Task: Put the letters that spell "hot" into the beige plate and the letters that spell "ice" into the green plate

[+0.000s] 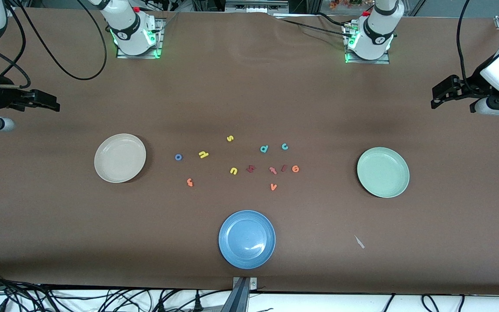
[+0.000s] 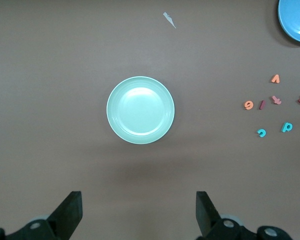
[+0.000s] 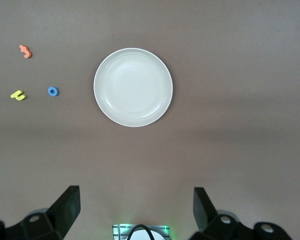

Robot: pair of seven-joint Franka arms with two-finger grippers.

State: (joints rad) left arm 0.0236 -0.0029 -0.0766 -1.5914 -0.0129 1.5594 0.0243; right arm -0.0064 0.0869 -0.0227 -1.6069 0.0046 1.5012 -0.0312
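The yellow h [image 1: 203, 154], blue o [image 1: 178, 157] and orange t [image 1: 189, 182] lie nearer the beige plate [image 1: 102, 171], the dark red i [image 1: 284, 167], teal c [image 1: 284, 146] and what looks like the orange e [image 1: 295, 169] nearer the green plate [image 1: 399, 184], while the left gripper [image 2: 138, 212] and right gripper [image 3: 136, 210] hang wide open and empty over the table's ends.

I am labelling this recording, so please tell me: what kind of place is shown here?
Most likely a robotics lab bench: two arm bases bolted onto a brown-covered table, cables trailing along its edge, and foam letters with plates laid out as a sorting exercise.
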